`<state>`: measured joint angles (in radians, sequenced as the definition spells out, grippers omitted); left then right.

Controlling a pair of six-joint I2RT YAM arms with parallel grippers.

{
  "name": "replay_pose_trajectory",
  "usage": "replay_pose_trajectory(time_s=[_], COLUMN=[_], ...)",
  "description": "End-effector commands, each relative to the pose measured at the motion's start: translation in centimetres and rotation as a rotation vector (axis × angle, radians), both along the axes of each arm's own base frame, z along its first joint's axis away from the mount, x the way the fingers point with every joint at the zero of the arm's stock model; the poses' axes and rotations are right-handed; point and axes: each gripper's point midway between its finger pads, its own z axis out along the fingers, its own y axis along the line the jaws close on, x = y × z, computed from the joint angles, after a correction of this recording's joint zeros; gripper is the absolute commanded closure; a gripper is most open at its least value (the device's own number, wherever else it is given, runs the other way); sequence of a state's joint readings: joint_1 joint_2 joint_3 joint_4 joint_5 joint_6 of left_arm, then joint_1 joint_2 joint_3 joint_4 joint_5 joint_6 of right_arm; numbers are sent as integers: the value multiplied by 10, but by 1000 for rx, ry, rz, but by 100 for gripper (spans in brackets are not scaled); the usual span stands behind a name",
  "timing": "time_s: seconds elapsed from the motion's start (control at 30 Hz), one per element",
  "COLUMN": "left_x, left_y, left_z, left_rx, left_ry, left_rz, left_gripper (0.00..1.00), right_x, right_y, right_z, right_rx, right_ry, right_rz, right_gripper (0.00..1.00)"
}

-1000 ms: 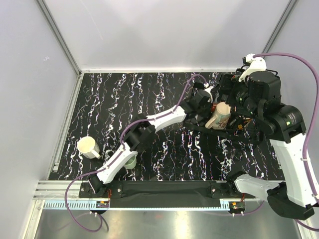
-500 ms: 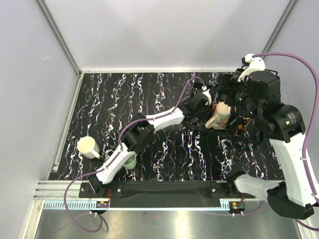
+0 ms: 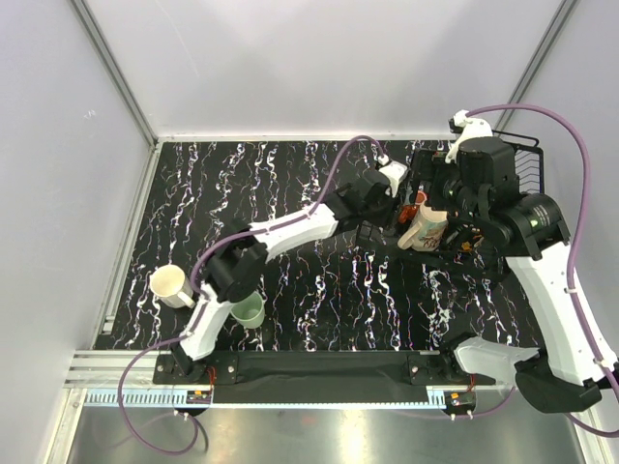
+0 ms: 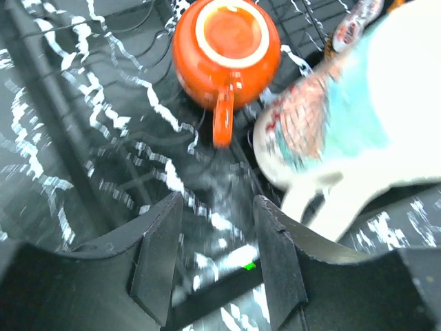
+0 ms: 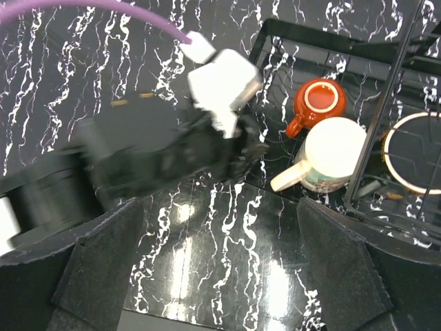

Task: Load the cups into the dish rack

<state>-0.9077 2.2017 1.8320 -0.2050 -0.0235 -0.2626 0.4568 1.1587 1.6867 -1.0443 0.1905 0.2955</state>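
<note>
While two cups sit out on the table (image 3: 290,184), the other mugs I can make out are in the rack. Far left, the cream cup (image 3: 172,286) stands upright near the table's left edge. The mint cup (image 3: 249,311) is just right of it, close to the near edge and beside the left arm's lower links. A wide stretch of marbled top separates those two from the rack (image 3: 527,159), and the left arm reaches across above it.

The left gripper (image 4: 218,203) hangs at the rack's left rim with its fingers parted and nothing between them. Right under it is the red mug (image 4: 226,43), which looks bottom-up, handle pointing back at the fingers. Touching its right side is the patterned mug (image 4: 344,124), standing upside down, handle toward the near rim.

From the right wrist, a wire divider runs just right of those two. Past it sits a round thing (image 5: 413,152) with a pale rim, can't tell what. The right gripper (image 5: 220,207) hovers above the rack's left end, spread wide, holding nothing. The rack fills the far-right part of the table, tight to the right wall.
</note>
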Motion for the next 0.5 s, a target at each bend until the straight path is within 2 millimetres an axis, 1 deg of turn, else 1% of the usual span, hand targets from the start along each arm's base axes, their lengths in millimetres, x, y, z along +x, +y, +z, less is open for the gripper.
replay_pose_trajectory(time_s=[0.0,0.03,0.07,0.1,0.13,0.17,0.2,0.27,0.3,0.33,0.4,0.43,0.47], left_x=[-3,-6,-11,-15,-19,-24,-32,-42,-50,-59,-73,-81,-86], left_y=[17,22,31,40,46,52,65,78,89,98,120,131,141], left_z=[69,71,86,80,81,86,90,98,88,108,102,120,126], left_rx=[-100,-96,-103,-86,-91,-103,-105,-128,-100,-144,-120,-163,-173], left_ry=[-64,-56,-57,-43,-33,-30,-24,-1,26,25,59,61,61], left_rz=[38,52,65,82,99,110,124,147,158,171,206,232,256], left_gripper=[50,50,50,50,50,50,50,49,49,49,47,47,47], right_x=[1,0,1,1,-2,-3,-3,-4,-3,-5,-7,-6,-9], right_y=[-5,-8,-8,-6,-4,-3,0,0,-1,-2,-5,-3,-2], right_z=[2,0,1,2,0,-2,-5,-12,-14,-15,-13,-11,-10], right_rx=[17,27,30,42,44,45,50,62,65,79,97,110,110], right_ry=[6,19,25,29,50,62,81,118,128,143,135,124,119], right_rz=[-48,-76,-84,-81,-74,-66,-59,-81,-103,-126,-148,-146,-123], right_gripper=[0,0,0,0,0,0,0,0,0,0,0,0,0])
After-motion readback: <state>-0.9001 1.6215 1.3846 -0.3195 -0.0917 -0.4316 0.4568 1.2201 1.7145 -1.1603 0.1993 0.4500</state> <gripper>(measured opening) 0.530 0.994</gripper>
